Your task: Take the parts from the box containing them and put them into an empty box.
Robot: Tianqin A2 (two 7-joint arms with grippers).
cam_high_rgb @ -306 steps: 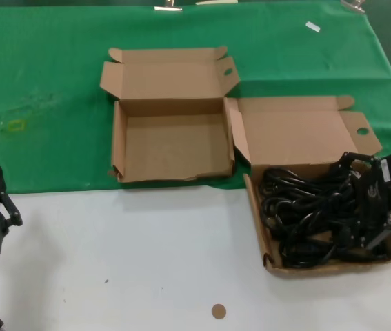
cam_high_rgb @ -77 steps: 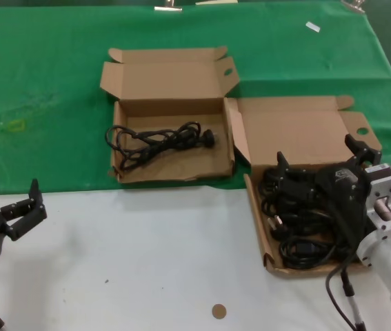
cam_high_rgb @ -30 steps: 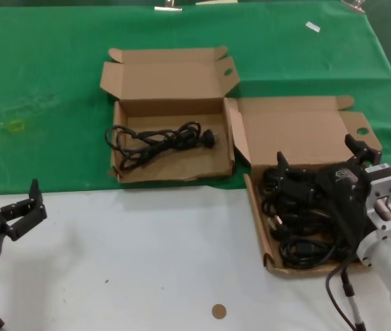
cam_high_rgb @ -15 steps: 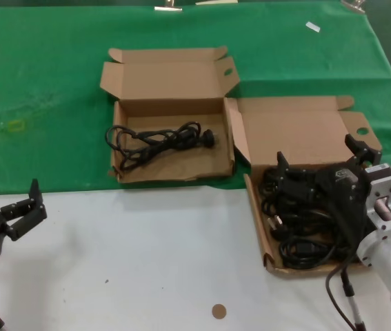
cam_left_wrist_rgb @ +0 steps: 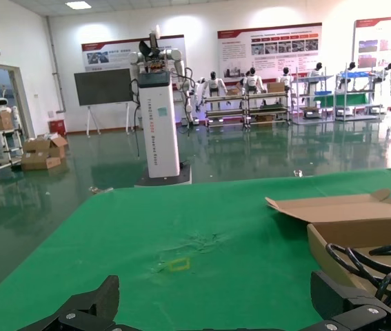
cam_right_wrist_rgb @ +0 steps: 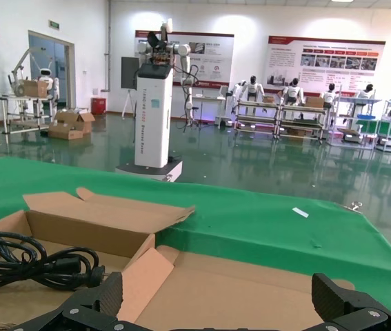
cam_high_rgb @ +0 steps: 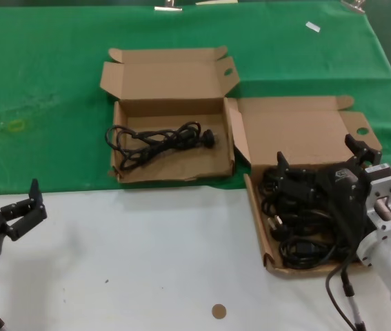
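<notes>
The box containing the parts point(cam_high_rgb: 298, 131) stands at the right, lid open, with a heap of black power cords point(cam_high_rgb: 304, 227) inside. My right gripper point(cam_high_rgb: 318, 157) hovers open just above that heap, holding nothing; in the right wrist view, the right gripper point(cam_right_wrist_rgb: 221, 296) faces the box's raised lid point(cam_right_wrist_rgb: 250, 283). The other box point(cam_high_rgb: 167, 79) is at the back left, its front left corner split, and one coiled cord point(cam_high_rgb: 161, 141) lies in it. My left gripper point(cam_high_rgb: 19, 207) waits open at the table's left front edge.
Green cloth point(cam_high_rgb: 43, 83) covers the far half of the table and white tabletop point(cam_high_rgb: 147, 248) the near half. A small brown disc point(cam_high_rgb: 218, 311) lies near the front edge. The two boxes stand close, corner to corner.
Over ten seconds one cord has come to lie in the left box, and my right gripper has risen out of the heap, open. Nothing has moved during the last second.
</notes>
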